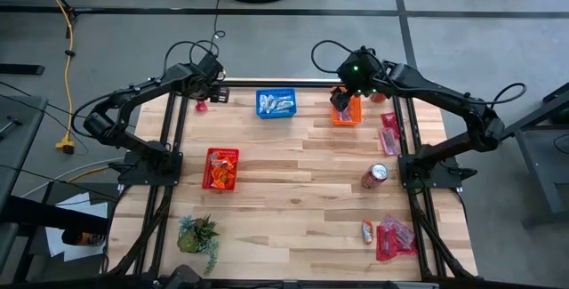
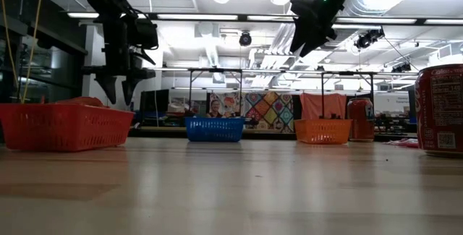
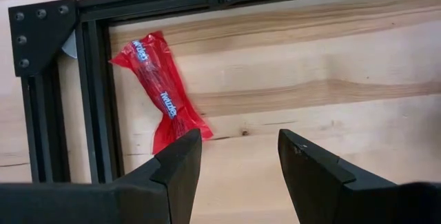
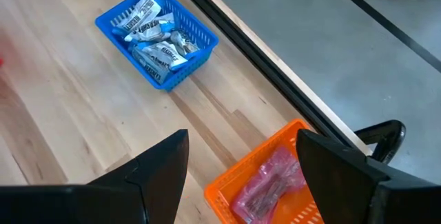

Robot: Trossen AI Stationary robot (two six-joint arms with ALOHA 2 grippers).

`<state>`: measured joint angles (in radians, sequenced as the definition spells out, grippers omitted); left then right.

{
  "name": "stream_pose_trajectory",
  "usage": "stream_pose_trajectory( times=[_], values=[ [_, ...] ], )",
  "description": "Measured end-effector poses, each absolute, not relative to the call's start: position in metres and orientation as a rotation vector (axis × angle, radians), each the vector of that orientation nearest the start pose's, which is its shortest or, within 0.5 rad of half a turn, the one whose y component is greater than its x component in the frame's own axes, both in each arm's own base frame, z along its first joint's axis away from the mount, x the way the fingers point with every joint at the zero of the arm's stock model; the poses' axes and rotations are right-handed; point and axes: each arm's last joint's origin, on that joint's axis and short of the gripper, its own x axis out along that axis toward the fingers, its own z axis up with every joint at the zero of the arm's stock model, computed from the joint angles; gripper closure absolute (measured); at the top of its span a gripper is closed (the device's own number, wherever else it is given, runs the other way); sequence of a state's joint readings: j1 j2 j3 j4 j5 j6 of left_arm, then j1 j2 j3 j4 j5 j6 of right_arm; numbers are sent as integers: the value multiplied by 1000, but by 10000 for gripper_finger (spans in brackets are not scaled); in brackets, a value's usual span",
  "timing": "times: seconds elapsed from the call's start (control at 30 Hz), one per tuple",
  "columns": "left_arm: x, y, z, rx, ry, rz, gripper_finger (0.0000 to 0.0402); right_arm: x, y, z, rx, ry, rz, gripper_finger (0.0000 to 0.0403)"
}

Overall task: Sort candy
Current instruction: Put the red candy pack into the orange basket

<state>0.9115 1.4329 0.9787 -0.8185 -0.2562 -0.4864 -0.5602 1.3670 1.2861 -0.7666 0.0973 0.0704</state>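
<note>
A red wrapped candy (image 3: 157, 86) lies flat on the wood at the table's far left corner (image 1: 202, 105), close beside the black frame rail. My left gripper (image 3: 238, 162) hangs open just on its near side, pointing steeply down; one fingertip (image 3: 187, 145) stands at the candy's near end, and nothing lies between the fingers. My right gripper (image 4: 241, 158) is open above the orange basket (image 4: 275, 186), which holds a pinkish packet. The blue basket (image 1: 276, 103) holds blue-and-white candies, and the red basket (image 1: 220, 168) holds red and orange ones.
More pink and red packets lie along the right edge (image 1: 389, 133) and at the near right (image 1: 395, 238). A red soda can (image 1: 374, 176) stands right of centre, another (image 1: 367, 230) farther. A small plant (image 1: 197, 234) stands near left. The black frame corner (image 3: 41, 27) borders the candy.
</note>
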Motion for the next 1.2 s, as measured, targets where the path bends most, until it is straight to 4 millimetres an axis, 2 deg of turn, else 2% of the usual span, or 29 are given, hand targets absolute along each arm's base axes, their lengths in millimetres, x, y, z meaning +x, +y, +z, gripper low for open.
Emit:
stream_pose_trajectory(
  times=[0.53, 1.2],
  values=[
    [152, 209, 220, -778, 1041, 1289, 222, 235, -151, 329, 264, 827, -647, 139],
    [140, 211, 219, -824, 1080, 1312, 222, 234, -150, 328, 267, 842, -647, 139]
  ],
)
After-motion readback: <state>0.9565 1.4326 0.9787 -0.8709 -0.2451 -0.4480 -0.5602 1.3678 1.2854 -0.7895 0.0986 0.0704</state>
